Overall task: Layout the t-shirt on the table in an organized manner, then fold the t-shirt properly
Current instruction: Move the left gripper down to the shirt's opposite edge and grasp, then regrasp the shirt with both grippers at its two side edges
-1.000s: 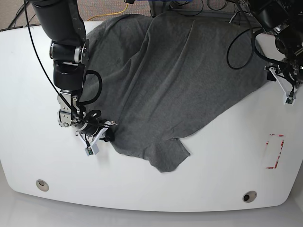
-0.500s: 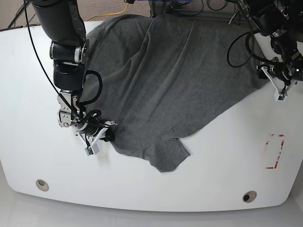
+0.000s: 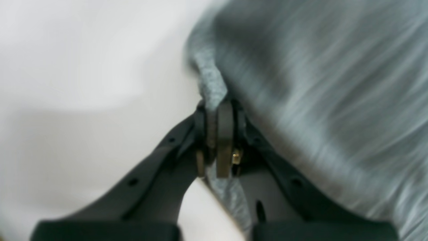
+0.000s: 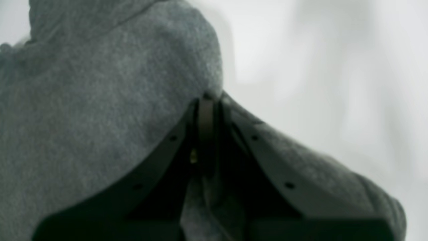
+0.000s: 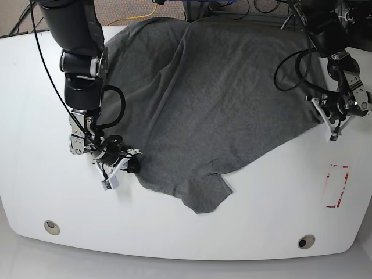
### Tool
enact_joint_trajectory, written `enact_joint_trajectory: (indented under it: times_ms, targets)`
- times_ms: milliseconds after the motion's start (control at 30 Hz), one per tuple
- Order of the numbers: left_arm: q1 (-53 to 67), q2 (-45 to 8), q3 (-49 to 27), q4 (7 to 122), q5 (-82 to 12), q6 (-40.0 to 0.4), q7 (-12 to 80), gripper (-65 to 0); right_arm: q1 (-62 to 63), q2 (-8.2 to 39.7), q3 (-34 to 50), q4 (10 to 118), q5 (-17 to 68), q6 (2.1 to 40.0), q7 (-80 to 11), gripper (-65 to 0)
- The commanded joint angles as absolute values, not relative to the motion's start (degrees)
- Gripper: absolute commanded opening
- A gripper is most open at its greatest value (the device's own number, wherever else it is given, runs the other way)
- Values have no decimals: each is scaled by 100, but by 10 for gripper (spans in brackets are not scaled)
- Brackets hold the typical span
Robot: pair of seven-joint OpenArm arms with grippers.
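Observation:
The dark grey t-shirt (image 5: 215,99) lies spread but rumpled over the far half of the white table (image 5: 261,226), with one sleeve pointing toward the near edge. In the base view my right gripper (image 5: 132,167) is on the shirt's left edge. The right wrist view shows it shut (image 4: 207,110) on a raised fold of the t-shirt (image 4: 100,100). My left gripper (image 5: 321,118) is at the shirt's right edge. In the left wrist view its pads (image 3: 224,134) are shut on the hem of the t-shirt (image 3: 317,83), which is blurred.
A red tape rectangle (image 5: 337,186) marks the table at the right. Two round grommet holes (image 5: 52,226) (image 5: 306,241) sit near the front edge. Cables (image 5: 145,11) lie beyond the far edge.
My left gripper has moved in from beyond the shirt's right edge onto that edge and is now shut on the hem. The right gripper has shifted only slightly.

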State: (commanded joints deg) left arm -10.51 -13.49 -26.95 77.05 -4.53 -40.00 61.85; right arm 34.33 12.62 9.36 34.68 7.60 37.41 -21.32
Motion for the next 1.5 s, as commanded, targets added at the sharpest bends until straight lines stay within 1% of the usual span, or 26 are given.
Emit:
enact_joint_trajectory:
  times_ms: [100,267,533,600,667,700,733,800,833,900,1000,1133,1167,1267,1300,1333,1367,1467,1500]
  targets:
    - [-1578,-1525,-2343,7046,-453,-4000,5965,-640,3275,1305,936,3503,945,3741,-2149,-629]
    - [-2193,-1780,-2062,6114,-453,-4000,5376,-640,2976,1464,936,3916,1033,3741,-2387,-629]
    - [-2519,-2158,-1842,5815,-462,-4000,4884,-636,2334,1481,936,5112,1007,3741,-2721,-629]
    - [-2589,-2264,-1842,5833,-479,-4000,4884,-590,2211,1481,936,5314,1015,3741,-2897,-629]
    - [-2677,-2290,-1842,5842,-479,-4000,4884,-506,2167,1481,936,5420,1015,3741,-2976,-629]
    - [-2695,-2299,-1842,5851,-479,-4000,4884,-483,2167,1481,936,5437,1015,3741,-2985,-629]
    - [-2721,-2369,-1842,5851,-470,-4000,4901,-414,2158,1481,936,5464,1015,3741,-2985,-629]
    - [-2747,-2475,-1842,5859,-497,-4000,4901,-296,2149,1481,936,5464,1015,3741,-2985,-629]
    - [-2756,-2492,-1851,5859,-497,-4000,4901,-262,2149,1481,936,5464,1015,3741,-2985,-629]
    - [-2809,-2501,-1851,5991,-497,-4000,4910,-229,2149,1481,936,5464,1015,3741,-2985,-629]
    - [-2800,-2571,-1859,6413,-497,-4000,5103,-229,2158,1481,936,5490,1015,3741,-2993,-629]
    - [-2765,-2580,-1877,7240,-505,-4000,5842,-229,2158,1473,936,5824,1015,3723,-3037,-620]
    - [-2703,-2571,-1886,7398,-505,-4000,5965,-229,2158,1473,936,5895,1015,3723,-3090,-607]
    - [-2299,-2527,-1974,8286,-505,-4000,6413,-229,2158,1437,936,6220,1015,3697,-3389,-480]
    - [-2149,-2466,-2018,8567,-505,-4000,6501,-229,2158,1429,936,6352,1015,3697,-3459,-428]
    - [-1912,-2299,-2088,9007,-505,-4000,6624,-229,2149,1420,936,6554,1015,3697,-3503,-347]
    - [-1710,-2185,-2132,9341,-505,-4000,6721,-229,2132,1411,936,6686,1024,3697,-3521,-293]
    - [-1209,-1895,-2193,10088,-497,-4000,6888,-228,1982,1411,936,7055,1024,3697,-3574,-179]
    - [-1015,-1780,-2193,10308,-497,-4000,6905,-226,1956,1411,936,7196,1024,3697,-3609,-157]
